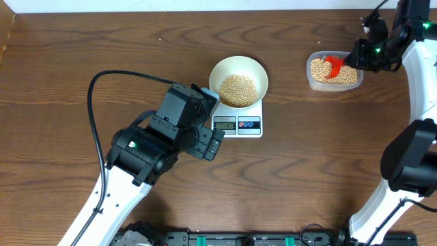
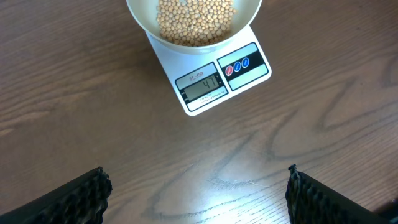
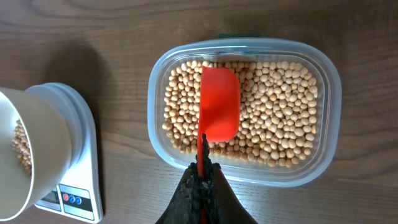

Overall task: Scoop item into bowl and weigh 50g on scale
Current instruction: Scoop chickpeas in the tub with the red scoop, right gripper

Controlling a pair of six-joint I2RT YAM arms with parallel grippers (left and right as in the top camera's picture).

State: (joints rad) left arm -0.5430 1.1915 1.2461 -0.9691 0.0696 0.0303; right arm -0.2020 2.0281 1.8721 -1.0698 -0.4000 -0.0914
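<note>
A: While the left hand (image 2: 198, 188) hangs open above the table (image 2: 93, 112), how far along are we?

B: Just past it, the scale (image 2: 200, 87) carries the bowl (image 2: 249, 15) of beans (image 2: 194, 22), seemingly reading under fifty. Farther off, the right hand (image 3: 202, 180) grips the scoop (image 3: 219, 102) in the tub (image 3: 329, 124); more looks needed.
</note>
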